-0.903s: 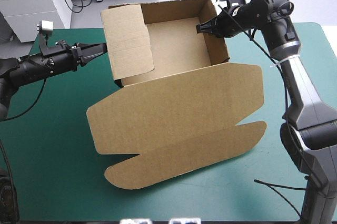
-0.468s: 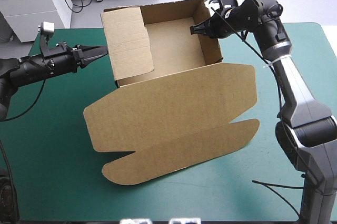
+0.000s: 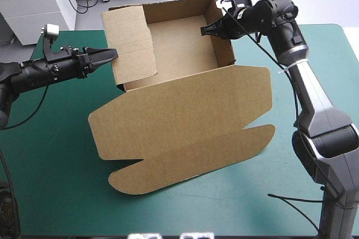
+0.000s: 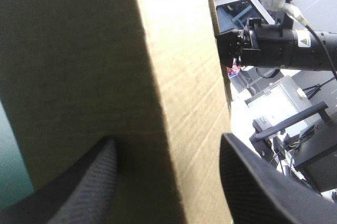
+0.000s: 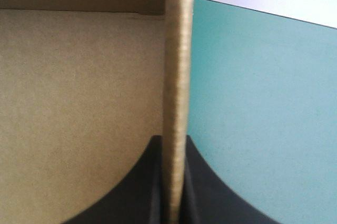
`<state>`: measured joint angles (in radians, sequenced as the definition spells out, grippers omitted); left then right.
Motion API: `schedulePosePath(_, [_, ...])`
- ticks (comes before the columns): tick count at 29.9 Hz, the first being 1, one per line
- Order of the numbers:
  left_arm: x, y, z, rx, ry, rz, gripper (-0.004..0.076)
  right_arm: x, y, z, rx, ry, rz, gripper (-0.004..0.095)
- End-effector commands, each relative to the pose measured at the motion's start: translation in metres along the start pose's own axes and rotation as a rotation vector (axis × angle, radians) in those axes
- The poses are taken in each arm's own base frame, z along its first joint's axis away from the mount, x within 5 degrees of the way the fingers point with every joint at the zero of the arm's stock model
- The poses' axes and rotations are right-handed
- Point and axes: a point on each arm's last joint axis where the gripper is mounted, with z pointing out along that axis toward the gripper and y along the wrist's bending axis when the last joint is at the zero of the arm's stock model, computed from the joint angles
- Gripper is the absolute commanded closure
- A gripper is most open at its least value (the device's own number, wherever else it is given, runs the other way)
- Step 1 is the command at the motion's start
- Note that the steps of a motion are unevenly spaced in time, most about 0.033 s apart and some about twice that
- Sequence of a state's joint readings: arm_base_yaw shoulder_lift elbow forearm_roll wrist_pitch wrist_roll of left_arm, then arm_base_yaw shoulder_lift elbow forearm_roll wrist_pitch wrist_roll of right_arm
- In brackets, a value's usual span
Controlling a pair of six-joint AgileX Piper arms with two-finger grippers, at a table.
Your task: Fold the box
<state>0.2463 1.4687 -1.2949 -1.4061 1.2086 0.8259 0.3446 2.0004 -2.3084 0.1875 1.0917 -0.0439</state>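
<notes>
Fingers point(image 5: 205, 187) of right gripper point(image 3: 205, 30) pinched tight on the box point(image 3: 185, 110), clamping its right wall from inside and outside. Fingers point(image 4: 84, 187) of left gripper point(image 3: 112, 54) spread apart, straddling the left wall. Box held above teal-green surface point(image 3: 50, 155), tray near far edge, walls raised, lid spread toward near side.
</notes>
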Motion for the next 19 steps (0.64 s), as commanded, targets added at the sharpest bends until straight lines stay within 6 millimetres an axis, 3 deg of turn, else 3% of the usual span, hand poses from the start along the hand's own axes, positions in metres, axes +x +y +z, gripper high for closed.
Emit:
schedulePosePath(1, [-0.003, -0.028, -0.007, 0.091, 0.011, 0.055, 0.0292, -0.02, 0.03, -0.035, -0.002, -0.177, -0.077, 0.0911])
schedulePosePath(10, [0.008, -0.007, -0.008, -0.152, 0.129, -0.008, 0.0354, -0.021, 0.067, -0.034, -0.044, -0.24, -0.146, 0.0911])
schedulePosePath(19, [0.005, 0.005, -0.004, -0.314, 0.085, -0.017, 0.0369, -0.021, 0.077, -0.034, -0.075, -0.249, -0.124, 0.0911])
